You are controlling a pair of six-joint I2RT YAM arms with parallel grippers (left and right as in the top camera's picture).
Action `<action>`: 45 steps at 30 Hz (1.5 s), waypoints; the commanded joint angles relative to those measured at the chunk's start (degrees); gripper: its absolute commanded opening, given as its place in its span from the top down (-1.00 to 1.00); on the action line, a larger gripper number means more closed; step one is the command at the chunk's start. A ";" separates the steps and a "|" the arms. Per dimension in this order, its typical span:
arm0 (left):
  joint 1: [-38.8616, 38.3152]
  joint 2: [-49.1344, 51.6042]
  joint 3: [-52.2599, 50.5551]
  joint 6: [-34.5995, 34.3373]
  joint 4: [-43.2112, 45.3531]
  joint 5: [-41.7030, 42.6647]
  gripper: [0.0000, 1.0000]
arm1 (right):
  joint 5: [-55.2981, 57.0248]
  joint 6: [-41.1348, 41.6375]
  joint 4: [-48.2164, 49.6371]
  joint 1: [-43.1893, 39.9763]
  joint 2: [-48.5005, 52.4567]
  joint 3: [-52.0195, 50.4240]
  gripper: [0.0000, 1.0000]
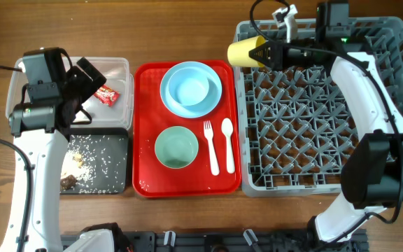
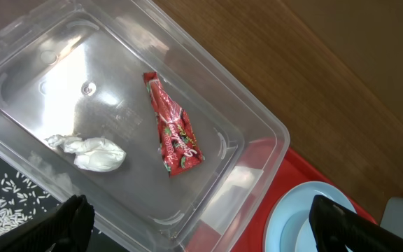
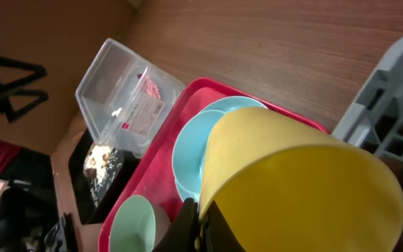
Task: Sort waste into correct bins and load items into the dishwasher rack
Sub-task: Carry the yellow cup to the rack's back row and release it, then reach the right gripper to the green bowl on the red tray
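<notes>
cup (image 1: 245, 52), the yellow one, is clenched on its side in the right hand (image 1: 267, 52) over a corner of the grey rack (image 1: 397, 105). left hand (image 1: 82, 84) hangs released over the clear tub (image 2: 257, 133), red wrapper (image 2: 175, 133) and white tissue (image 2: 89, 152) lying apart inside.

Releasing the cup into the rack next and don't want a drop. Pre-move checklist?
1. Grip: right pincer shut on yellow cup: ok.
2. Cup fully over dishwasher rack: not ok, it straddles the left rim.
3. Rack free of other items: ok.
4. Clearance: left pincer open, empty, above clear tub, away from the rack: ok.
5. Sorting: wrapper and tissue in the tub: ok.
6. Cup interior empty: cannot tell.
</notes>
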 commanded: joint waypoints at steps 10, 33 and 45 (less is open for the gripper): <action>0.15 0.00 0.55 -0.52 0.13 0.04 -1.00 | -5.51 -7.06 0.94 -0.20 8.59 -4.52 0.91; 0.15 0.00 0.55 -0.52 0.13 0.04 -1.00 | 15.04 -6.82 -14.67 -6.67 6.34 -4.37 0.89; 0.15 0.00 0.55 -0.52 0.13 0.04 -1.00 | 23.12 2.12 -14.49 -4.04 -4.44 -0.98 0.82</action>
